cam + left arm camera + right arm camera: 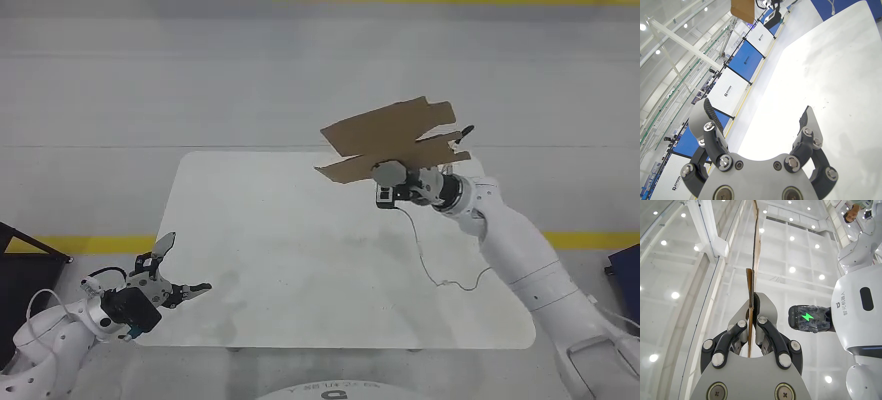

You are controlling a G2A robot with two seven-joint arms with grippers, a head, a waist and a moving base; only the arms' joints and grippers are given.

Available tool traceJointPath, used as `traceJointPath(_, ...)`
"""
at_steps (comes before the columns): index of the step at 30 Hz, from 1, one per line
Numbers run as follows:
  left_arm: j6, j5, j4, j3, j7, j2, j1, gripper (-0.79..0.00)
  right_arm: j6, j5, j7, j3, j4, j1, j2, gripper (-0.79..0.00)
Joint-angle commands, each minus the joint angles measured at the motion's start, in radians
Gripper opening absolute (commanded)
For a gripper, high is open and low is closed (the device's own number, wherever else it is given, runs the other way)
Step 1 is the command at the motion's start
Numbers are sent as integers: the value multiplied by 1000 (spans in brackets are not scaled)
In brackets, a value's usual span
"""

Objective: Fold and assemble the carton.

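The right gripper [383,175] pinches the flat cardboard carton [395,135] by its near edge above the far right corner of the table [300,250], long axis running side to side, well apart from the wide-open, empty left gripper [187,263] at the near-left corner.

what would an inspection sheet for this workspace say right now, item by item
surface: white table, faintly smudged
job's things: carton, a flat unfolded blank, held in the air over the table's far right corner
clutter: nothing seen
end effectors: left end effector open and empty at the near left corner; right end effector shut on the carton's edge
cables: thin cable trailing from the right arm over the table
surroundings: yellow floor line; blue and white panels
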Motion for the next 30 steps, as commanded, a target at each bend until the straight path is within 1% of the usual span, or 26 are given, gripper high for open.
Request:
traceJointPath(1,0,0,0,0,0,0,0,0,-168,-255,24,52,-37,-48,9,-785)
traceJointPath(3,0,0,0,0,0,0,0,0,-368,-356,27,78,-94,-111,11,-785)
traceJointPath(5,0,0,0,0,0,0,0,0,-547,-437,-14,97,-147,-170,11,-785)
traceJointPath(7,0,0,0,0,0,0,0,0,-735,-524,-101,113,-199,-219,8,-785)
traceJointPath(9,0,0,0,0,0,0,0,0,-941,-635,-237,114,-249,-264,0,-785)
traceJointPath(10,0,0,0,0,0,0,0,0,-1014,-677,-289,103,-271,-284,-5,-785)
traceJointPath(11,0,0,0,0,0,0,0,0,-1052,-698,-316,91,-289,-297,-10,-785)
traceJointPath(13,0,0,0,0,0,0,0,0,-1063,-700,-318,82,-301,-306,-15,-785)
traceJointPath(26,0,0,0,0,0,0,0,0,-1066,-709,-326,84,-299,-305,-15,-785)
traceJointPath(28,0,0,0,0,0,0,0,0,-1090,-822,-371,76,-303,-301,-17,-785)
traceJointPath(30,0,0,0,0,0,0,0,0,-1142,-1007,-428,65,-308,-291,-19,-785)
